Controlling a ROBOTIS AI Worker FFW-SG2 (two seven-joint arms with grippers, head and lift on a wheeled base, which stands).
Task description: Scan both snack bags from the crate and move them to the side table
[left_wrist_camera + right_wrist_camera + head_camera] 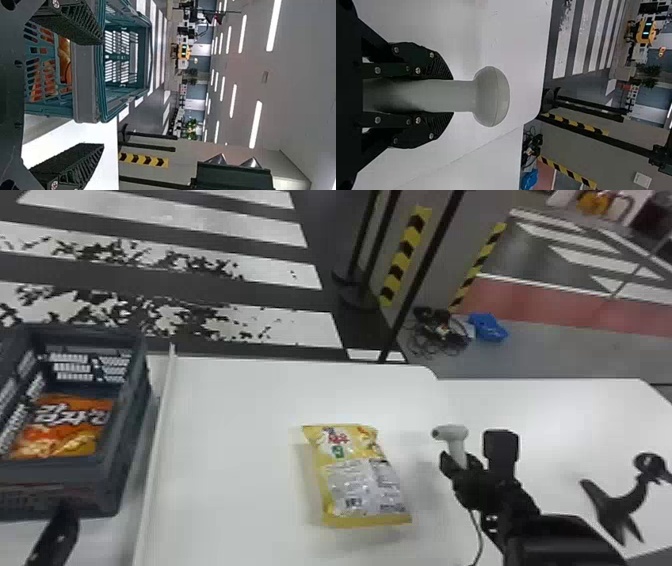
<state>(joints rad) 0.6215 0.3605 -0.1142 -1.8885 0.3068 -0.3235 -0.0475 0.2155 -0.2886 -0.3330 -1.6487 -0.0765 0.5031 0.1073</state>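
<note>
- Because the dark grey plastic crate [55,472] has stiff, high walls, the glossy orange snack bag [70,430] on its floor should be taken from above.
- Likely light, slack film over brittle contents: pinch a loose end or fold, softly; a hard squeeze could crush chips or slide off.
- Left claw [101,93], black and ribbed, by the crate's near side: fingers spread, nothing between.
- Mid-bench [235,440], outside the crate: yellow snack bag with silvery panel [362,475], lying flat. Puffed, probably springy and slick; best gripped across its narrower middle, both long sides, keeping seams unstrained.
- Right claw [451,96]: closed round the pale grey plastic scanner's [452,433] handle. Rigid, smooth, easier to hold than either bag.
- Far right: black stand [620,507], presumably the scanner's.
</note>
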